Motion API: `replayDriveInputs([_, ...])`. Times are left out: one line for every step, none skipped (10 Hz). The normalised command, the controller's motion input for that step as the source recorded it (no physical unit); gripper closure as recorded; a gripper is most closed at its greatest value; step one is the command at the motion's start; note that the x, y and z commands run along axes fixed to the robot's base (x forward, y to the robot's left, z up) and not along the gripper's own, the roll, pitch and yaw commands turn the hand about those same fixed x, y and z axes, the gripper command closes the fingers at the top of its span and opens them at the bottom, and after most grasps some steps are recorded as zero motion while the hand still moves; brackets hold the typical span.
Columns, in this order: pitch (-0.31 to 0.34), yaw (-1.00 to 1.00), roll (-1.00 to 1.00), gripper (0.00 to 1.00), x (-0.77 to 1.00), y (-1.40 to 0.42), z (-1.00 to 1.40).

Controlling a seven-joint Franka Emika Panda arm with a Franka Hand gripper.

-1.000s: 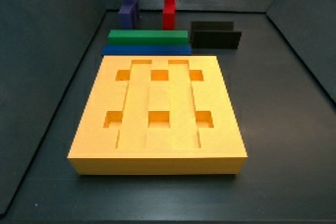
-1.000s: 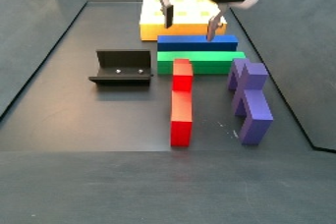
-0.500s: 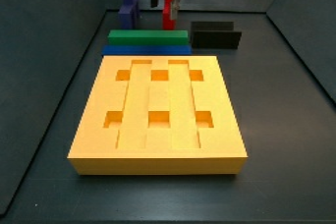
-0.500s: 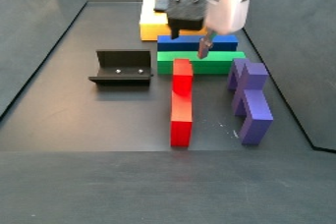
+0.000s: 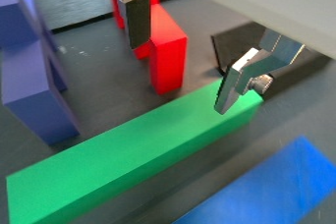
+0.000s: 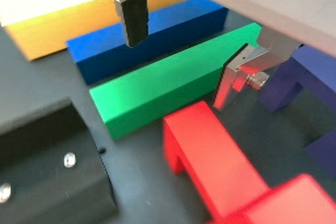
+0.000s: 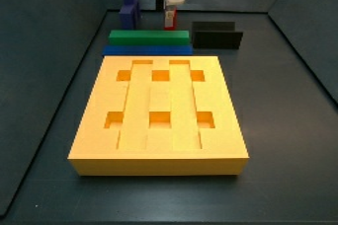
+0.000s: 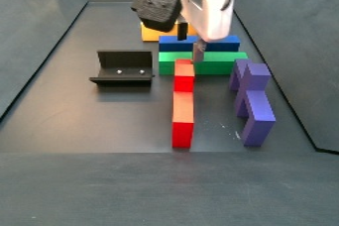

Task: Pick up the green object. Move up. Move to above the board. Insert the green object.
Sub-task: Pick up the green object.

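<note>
The green object is a long bar lying on the floor between the blue bar and the red block. It also shows in a wrist view and in both side views. The board lies beyond the blue bar. My gripper is open and empty. It hangs just above the green object with one finger on the blue bar's side and the other finger on the red block's side. It shows in both side views.
The fixture stands on the floor beside the bars. Purple blocks stand past the red block. Dark walls ring the floor.
My gripper has turned and come down over the green object, from higher up near the board's end to just above the bars.
</note>
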Motion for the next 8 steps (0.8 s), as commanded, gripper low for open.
replayDriveInputs([0.000, -0.18, 0.12, 0.00, -0.07, -0.32, -0.32])
replayDriveInputs([0.000, -0.21, 0.18, 0.00, -0.22, -0.32, -0.25])
replayDriveInputs([-0.033, -0.22, 0.16, 0.00, -0.30, -0.19, -0.20])
replayDriveInputs([-0.004, -0.26, 0.16, 0.00, -0.21, -0.06, -0.17])
replayDriveInputs([0.000, -0.36, 0.21, 0.00, -0.14, 0.00, -0.17])
replayDriveInputs([0.000, -0.37, 0.23, 0.00, -0.23, 0.00, -0.21])
replayDriveInputs([0.000, -0.31, 0.13, 0.00, -0.21, 0.00, -0.21])
replayDriveInputs([-0.050, -0.22, 0.00, 0.00, -0.20, 0.00, -0.24])
